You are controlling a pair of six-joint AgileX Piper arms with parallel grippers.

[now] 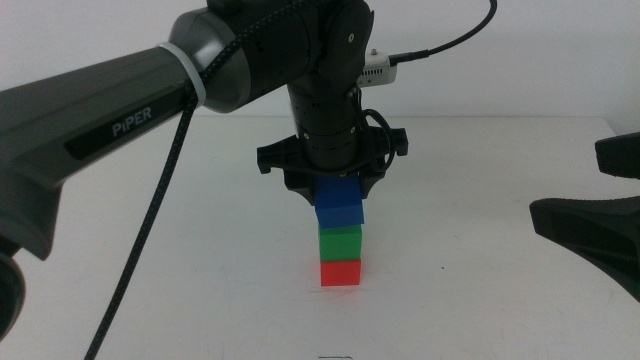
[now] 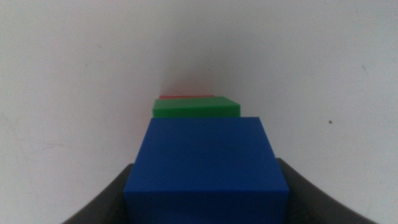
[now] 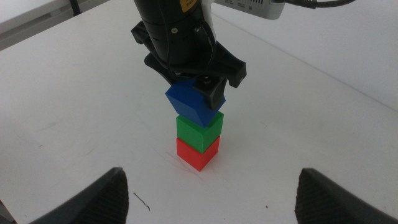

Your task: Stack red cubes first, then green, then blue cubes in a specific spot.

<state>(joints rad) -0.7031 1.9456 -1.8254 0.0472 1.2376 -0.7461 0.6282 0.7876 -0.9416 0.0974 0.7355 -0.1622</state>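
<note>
Our left gripper pinches the matte dark-blue cube atop the green cube and red cube, mid-bench, for release; our right gripper waits, spread.

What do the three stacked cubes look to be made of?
Red cube, green cube, blue cube: probably painted wood or plastic; uniform matte colour, crisp edges, no glare or grain. Left end effector grips the blue one.
</note>
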